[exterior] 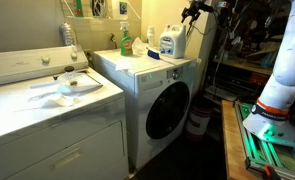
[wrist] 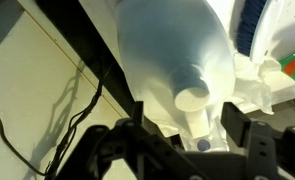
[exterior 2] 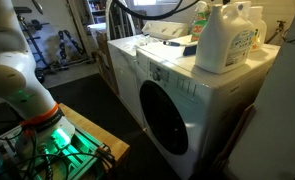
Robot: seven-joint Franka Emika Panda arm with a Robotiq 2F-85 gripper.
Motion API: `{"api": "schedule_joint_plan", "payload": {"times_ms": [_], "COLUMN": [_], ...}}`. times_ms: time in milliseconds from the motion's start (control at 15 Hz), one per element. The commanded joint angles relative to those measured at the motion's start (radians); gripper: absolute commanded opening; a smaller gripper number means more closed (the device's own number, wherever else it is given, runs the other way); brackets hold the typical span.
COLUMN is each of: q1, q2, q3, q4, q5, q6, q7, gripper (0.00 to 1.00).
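Note:
My gripper (exterior: 191,13) hangs in the air above the far end of the white washer (exterior: 157,95). Right below it stands a large white detergent jug with a blue label (exterior: 169,42), which also shows in an exterior view (exterior 2: 225,42). In the wrist view the jug (wrist: 172,50) fills the frame from above, its white cap and neck pointing toward me. My black fingers (wrist: 185,122) stand apart above the neck without touching it. The jaws are open and hold nothing.
A green bottle (exterior: 125,40) and small items stand at the back of the washer top. A white dryer (exterior: 47,125) with cloths on it (exterior: 72,85) is beside the washer. A bucket (exterior: 197,122) sits on the floor. My base (exterior 2: 32,125) glows green.

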Motion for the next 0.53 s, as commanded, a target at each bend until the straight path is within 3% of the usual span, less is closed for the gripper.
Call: {"api": "schedule_joint_plan", "payload": {"times_ms": [0, 67, 467], "q1": [-0.031, -0.034, -0.040], "q2": [0.027, 0.030, 0.041], "q3": [0.025, 0.028, 0.040], "q4": [0.035, 0.039, 0.050], "q5": [0.037, 0.038, 0.031], "q6": [-0.030, -0.035, -0.040], "q7": [-0.031, -0.030, -0.033], "gripper": [0.65, 0.68, 0.60]}}
